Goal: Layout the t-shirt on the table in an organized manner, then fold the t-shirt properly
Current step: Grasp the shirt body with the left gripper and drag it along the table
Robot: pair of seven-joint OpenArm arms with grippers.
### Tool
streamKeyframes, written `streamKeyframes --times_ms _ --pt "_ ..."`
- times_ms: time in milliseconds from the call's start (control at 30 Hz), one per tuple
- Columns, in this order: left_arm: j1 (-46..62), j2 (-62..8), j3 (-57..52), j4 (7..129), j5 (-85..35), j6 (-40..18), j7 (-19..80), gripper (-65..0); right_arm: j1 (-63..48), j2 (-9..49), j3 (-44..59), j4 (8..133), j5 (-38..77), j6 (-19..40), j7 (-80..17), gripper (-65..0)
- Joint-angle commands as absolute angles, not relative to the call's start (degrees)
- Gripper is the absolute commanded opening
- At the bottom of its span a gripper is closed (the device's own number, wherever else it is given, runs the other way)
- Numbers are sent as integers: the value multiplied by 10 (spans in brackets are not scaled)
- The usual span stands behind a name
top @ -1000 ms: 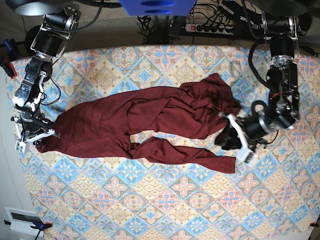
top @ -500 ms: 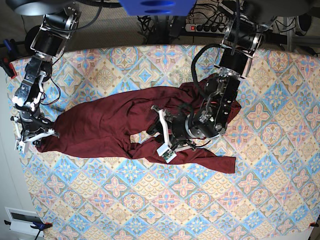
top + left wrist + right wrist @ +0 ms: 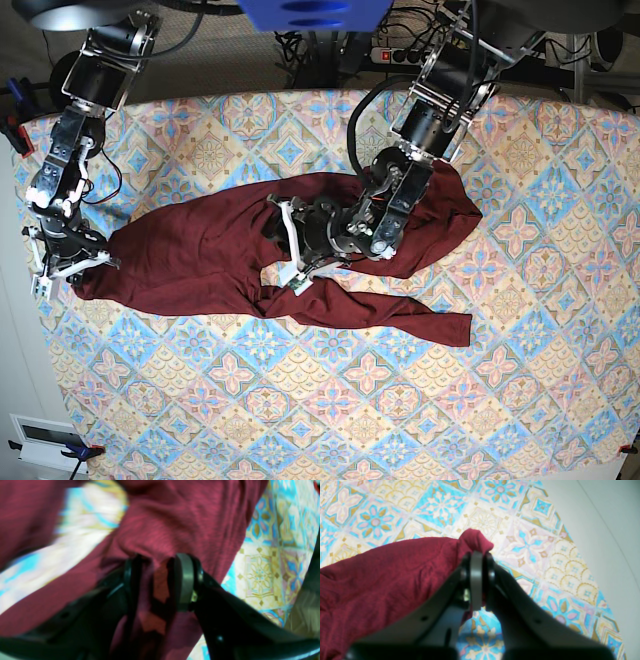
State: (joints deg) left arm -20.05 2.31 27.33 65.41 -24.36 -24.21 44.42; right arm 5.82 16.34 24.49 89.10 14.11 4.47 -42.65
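One t-shirt [image 3: 200, 255], maroon, long-sleeved, lying crumpled across the middle of one table [image 3: 330, 420] under a diamond-patterned cloth; two arms, two grippers. The shirt's body stretches toward the right gripper [image 3: 62, 268] at its far end, one sleeve trails toward the table's near side, and a bunched fold lies under the left arm. In the base view the left gripper [image 3: 290, 255] sits over the shirt's middle, at the notch between body and sleeve. The left wrist view alone shows its jaws part-spread with maroon fabric [image 3: 175, 517] lying between the fingers [image 3: 184, 580]; whether they pinch it cannot be told. The right wrist view alone shows the right gripper [image 3: 476, 562] clenched on a small bunched corner of the shirt [image 3: 382, 575], close to the table edge, with bare floor [image 3: 607, 517] beyond. Only the base view shows the garment's whole outline and both arms together. Against the frame a second earlier: the left arm has swung from beyond the shirt's end to its middle, and the fabric there lies as before; the right gripper keeps its place and hold.
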Motion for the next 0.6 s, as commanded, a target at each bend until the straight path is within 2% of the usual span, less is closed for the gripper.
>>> streamKeyframes --times_ms 0,33,167,300,400,567 --pt "-215 35 275 662 -255 -247 419 -443 68 175 247 902 144 45 -412 -650" --pt "-215 38 275 662 -256 -247 407 -467 68 175 247 902 144 45 -412 -650" --pt "-228 43 240 663 -257 -247 374 -646 68 175 247 902 144 45 -412 -650" --pt "-254 39 134 663 -292 -247 371 -634 69 176 247 895 144 45 -412 -650" --pt "-283 18 61 659 -332 -247 371 -650 69 176 247 895 144 45 -412 -650" --pt "-330 -24 30 628 -345 -247 367 -650 70 176 246 891 144 45 -412 -650"
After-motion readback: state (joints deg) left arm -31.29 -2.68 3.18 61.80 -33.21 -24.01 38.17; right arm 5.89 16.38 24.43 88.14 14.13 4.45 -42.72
